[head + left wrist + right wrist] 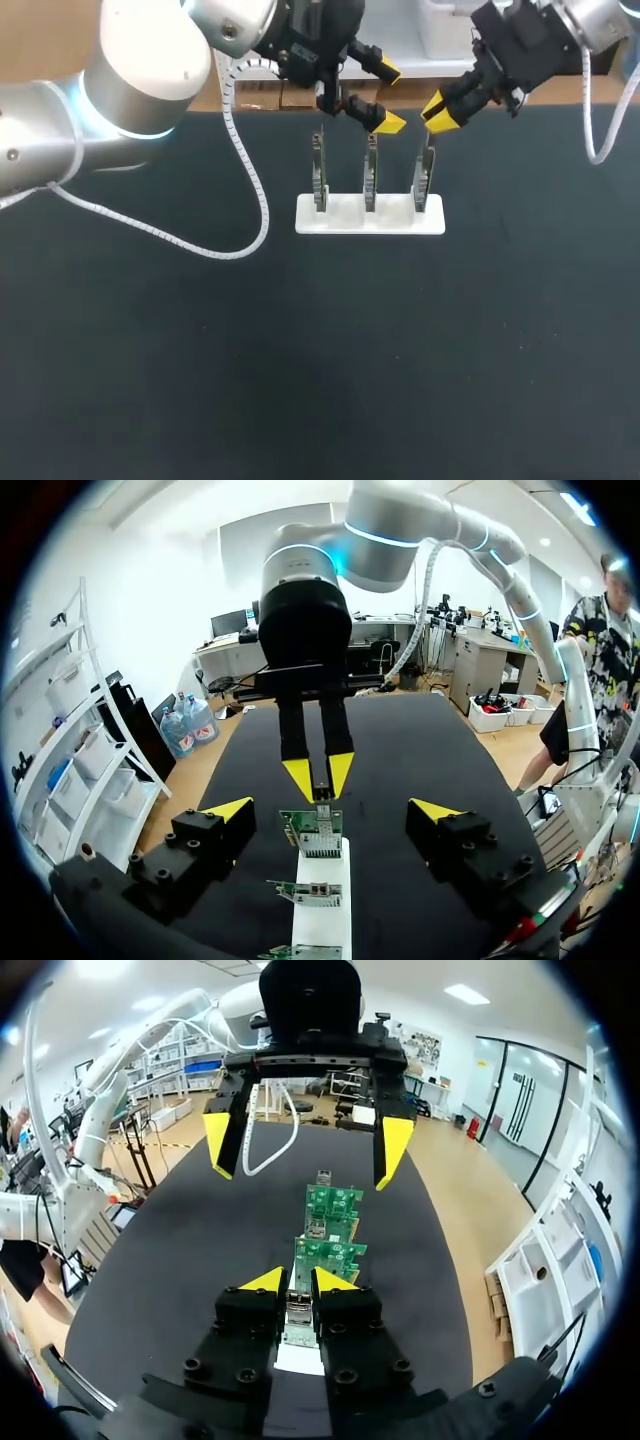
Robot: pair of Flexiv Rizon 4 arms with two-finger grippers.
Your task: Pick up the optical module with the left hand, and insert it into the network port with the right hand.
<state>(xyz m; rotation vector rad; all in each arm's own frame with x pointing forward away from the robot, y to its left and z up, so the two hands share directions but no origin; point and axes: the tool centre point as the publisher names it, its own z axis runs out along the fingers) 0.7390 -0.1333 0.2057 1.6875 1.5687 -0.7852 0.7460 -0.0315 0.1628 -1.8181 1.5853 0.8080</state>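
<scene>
A white holder carries three upright green circuit boards, each with a network port. My right gripper hangs just over the rightmost board, shut on a small silver optical module that points down at the board's top edge. From the left wrist view the same module shows between the right arm's yellow fingertips, directly above the farthest board. My left gripper stands open and holds nothing, up behind the middle board. It faces the right gripper along the row.
The black table spreads wide in front of the holder. The leftmost board stands free. My left arm's white cable loops down onto the table to the left of the holder.
</scene>
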